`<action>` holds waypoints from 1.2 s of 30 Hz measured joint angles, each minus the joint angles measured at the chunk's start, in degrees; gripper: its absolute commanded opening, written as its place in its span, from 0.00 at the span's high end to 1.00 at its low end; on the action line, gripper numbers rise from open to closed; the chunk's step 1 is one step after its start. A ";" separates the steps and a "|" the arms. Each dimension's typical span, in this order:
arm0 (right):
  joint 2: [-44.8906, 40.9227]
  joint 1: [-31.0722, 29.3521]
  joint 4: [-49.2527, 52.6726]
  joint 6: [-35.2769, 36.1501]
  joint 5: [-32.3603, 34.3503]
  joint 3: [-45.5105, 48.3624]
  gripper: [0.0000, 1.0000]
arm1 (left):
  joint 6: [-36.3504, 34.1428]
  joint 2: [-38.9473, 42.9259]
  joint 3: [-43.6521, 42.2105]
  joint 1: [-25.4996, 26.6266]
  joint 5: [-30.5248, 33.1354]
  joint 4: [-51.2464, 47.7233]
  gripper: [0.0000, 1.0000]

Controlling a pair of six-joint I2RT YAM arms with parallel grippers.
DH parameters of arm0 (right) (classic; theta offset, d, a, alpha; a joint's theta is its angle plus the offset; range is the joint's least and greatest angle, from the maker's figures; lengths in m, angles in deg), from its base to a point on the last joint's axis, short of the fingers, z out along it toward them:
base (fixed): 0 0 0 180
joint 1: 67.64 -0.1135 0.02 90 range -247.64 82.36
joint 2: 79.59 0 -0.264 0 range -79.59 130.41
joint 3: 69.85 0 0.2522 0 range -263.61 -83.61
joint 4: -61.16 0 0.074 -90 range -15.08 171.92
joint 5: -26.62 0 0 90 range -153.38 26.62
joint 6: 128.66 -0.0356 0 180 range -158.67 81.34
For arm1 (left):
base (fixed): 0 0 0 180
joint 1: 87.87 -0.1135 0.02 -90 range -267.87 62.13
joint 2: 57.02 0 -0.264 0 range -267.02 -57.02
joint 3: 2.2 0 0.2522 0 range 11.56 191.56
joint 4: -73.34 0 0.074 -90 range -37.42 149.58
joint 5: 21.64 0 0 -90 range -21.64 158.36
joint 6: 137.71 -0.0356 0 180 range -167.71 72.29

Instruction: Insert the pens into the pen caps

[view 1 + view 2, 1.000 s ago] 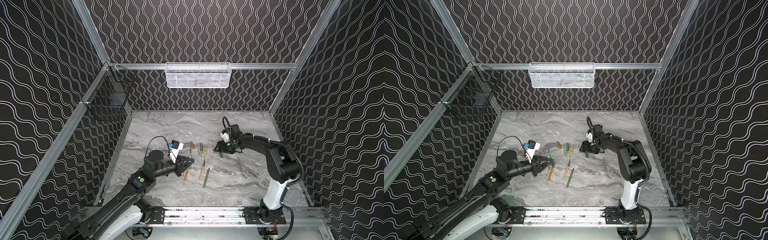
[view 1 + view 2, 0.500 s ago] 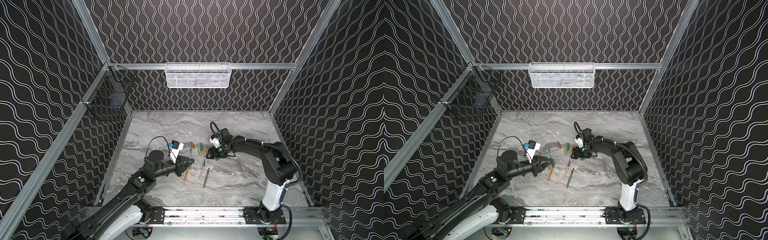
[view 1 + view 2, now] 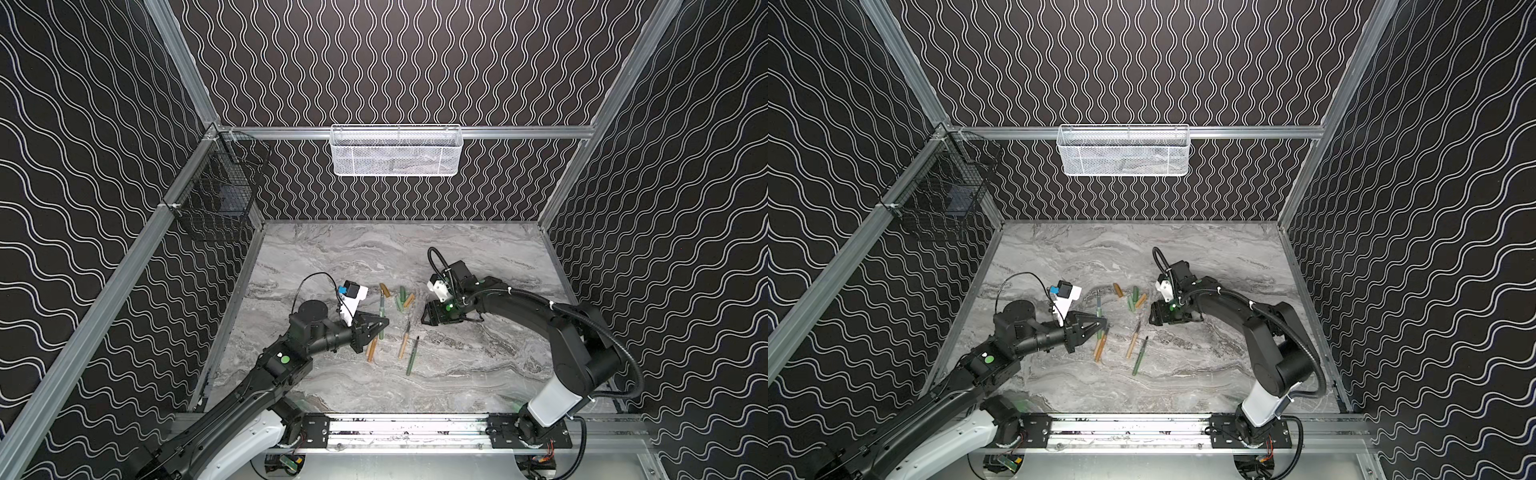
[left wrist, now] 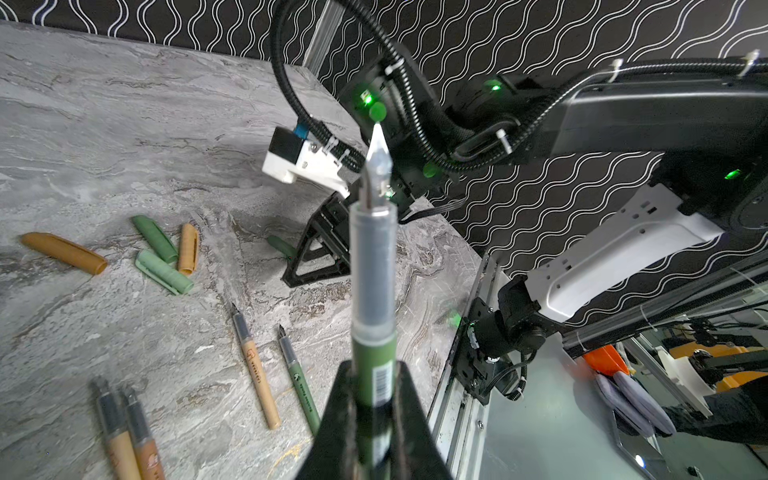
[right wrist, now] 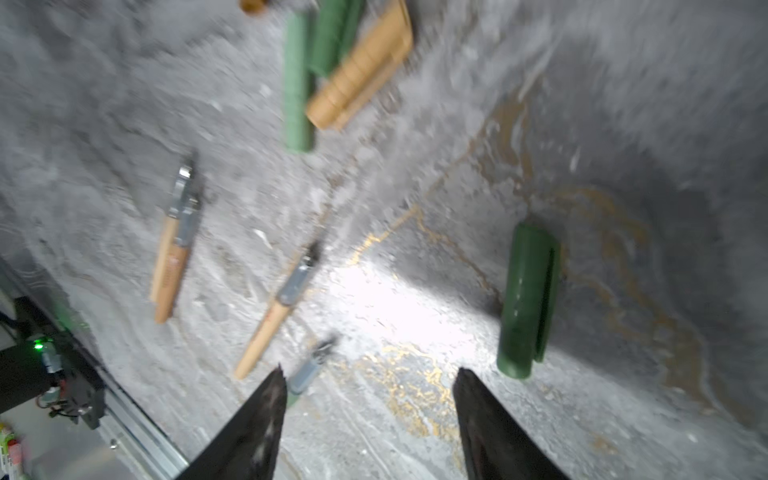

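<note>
Left wrist: green pen [image 4: 371, 291] juts nib-first from left gripper [image 4: 374, 368]; axis across fingers.

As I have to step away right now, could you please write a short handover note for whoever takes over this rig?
Left gripper: shut on a slim green pen, bare tip pointing outward.
Right gripper: open and empty, beside a lone short dark green cap on the grey marble table.
Also on the table: three slim tan-orange pens, a second green pen, four stubby caps, tan-orange and green, all loose.
Done: no pen capped yet.
Left: cap all five.
</note>
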 measured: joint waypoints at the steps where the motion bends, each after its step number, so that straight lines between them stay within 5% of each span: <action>1: -0.28 0.00 0.00 0.00 0.31 -0.52 0.36 | 0.00 0.04 0.00 0.00 0.00 0.00 1.00; 15: 10.14 -0.66 7.08 0.39 16.57 -11.63 0.54 | 0.00 2.01 -0.11 0.00 0.22 -0.02 1.00; 28: 18.05 -3.02 10.12 1.31 23.17 -15.47 0.63 | 0.00 2.89 -0.46 0.00 0.76 -0.42 1.00; 36: 18.99 -4.48 10.75 0.39 25.20 -16.50 0.79 | -0.02 2.54 -0.46 0.00 0.87 -0.37 1.00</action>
